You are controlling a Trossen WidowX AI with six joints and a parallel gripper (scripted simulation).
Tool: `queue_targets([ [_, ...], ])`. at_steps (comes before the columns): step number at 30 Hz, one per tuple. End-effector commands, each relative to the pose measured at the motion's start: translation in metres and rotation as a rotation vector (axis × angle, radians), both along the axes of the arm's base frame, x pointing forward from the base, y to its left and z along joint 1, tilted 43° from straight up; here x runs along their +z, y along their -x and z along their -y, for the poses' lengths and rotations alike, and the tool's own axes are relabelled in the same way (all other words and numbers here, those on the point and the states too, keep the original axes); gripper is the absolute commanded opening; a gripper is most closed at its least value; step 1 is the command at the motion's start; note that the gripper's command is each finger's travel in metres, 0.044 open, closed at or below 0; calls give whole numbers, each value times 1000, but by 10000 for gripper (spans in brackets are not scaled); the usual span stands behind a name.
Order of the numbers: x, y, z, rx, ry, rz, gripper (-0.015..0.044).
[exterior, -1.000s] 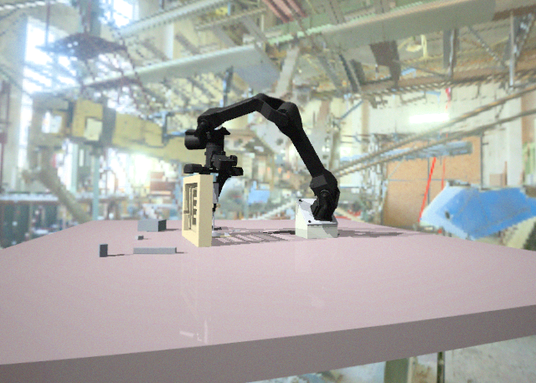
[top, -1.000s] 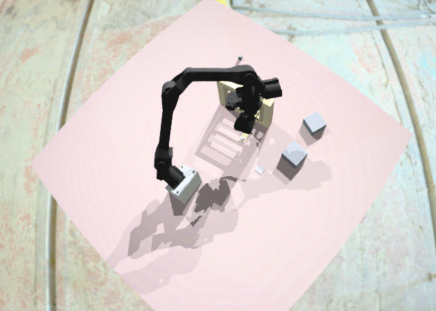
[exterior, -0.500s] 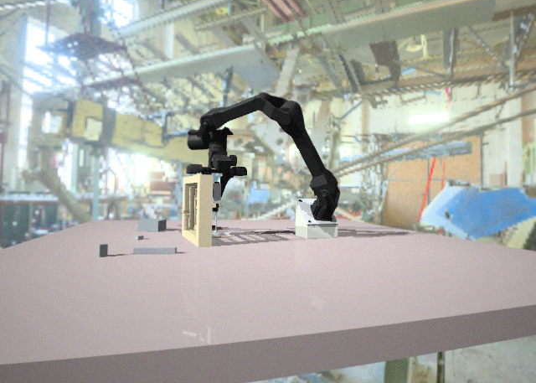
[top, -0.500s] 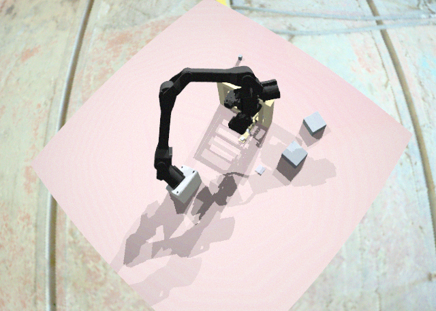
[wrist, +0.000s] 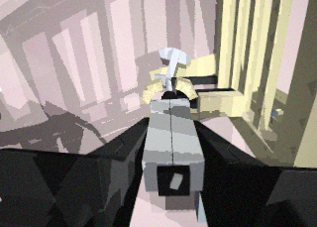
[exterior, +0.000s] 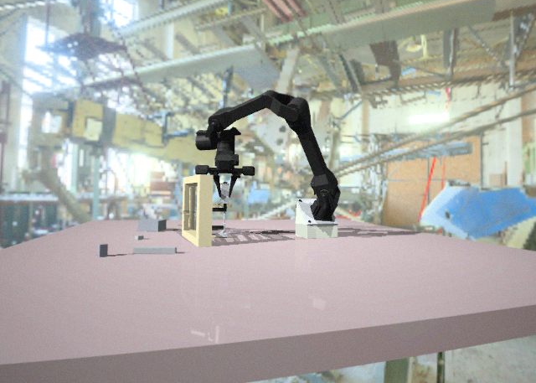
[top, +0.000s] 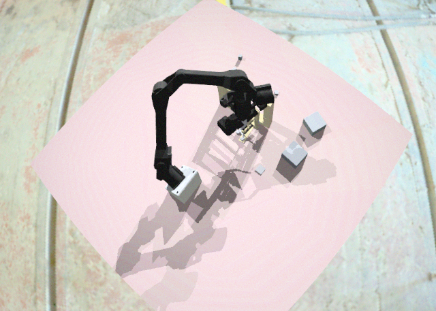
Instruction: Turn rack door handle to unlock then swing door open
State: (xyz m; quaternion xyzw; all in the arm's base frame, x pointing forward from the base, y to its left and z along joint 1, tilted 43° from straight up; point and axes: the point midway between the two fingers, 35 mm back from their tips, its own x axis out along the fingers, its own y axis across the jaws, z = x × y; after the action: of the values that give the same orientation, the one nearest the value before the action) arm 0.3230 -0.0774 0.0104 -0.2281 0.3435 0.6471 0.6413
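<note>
The grey upright handle [exterior: 224,187] [wrist: 174,138] stands between the two black fingers of my gripper [exterior: 224,197], which is shut on it. In the wrist view, pale metal and cream parts show beyond the handle, with dark bars reaching right to the door. The cream barred door [wrist: 225,39] is at the right in the wrist view and looks slightly ajar; its exact angle is hard to tell. The cream frame [exterior: 205,214] [top: 268,117] stands upright on the table [top: 122,124] [exterior: 346,292]. My arm hides much of door and frame in the top view.
Two grey boxes [top: 314,123] [top: 294,154] stand right of the frame in the top view. A small grey tile [top: 260,169] lies nearer the arm's white base [top: 186,186]. A small dark cube [top: 240,57] and a tiny grey block [top: 276,92] are behind the frame.
</note>
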Motion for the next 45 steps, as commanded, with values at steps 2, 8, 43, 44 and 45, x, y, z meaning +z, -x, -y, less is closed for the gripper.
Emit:
queue_targets([
  [2,4,9,-3,-80,7,-72,21],
  [8,7,21,-7,-148,13,-134,21],
  [43,52,85,-49,-564,53,-521,21],
  [44,53,86,-50,-576,54,-532,21],
  [45,55,87,-52,-588,56,-543,21],
])
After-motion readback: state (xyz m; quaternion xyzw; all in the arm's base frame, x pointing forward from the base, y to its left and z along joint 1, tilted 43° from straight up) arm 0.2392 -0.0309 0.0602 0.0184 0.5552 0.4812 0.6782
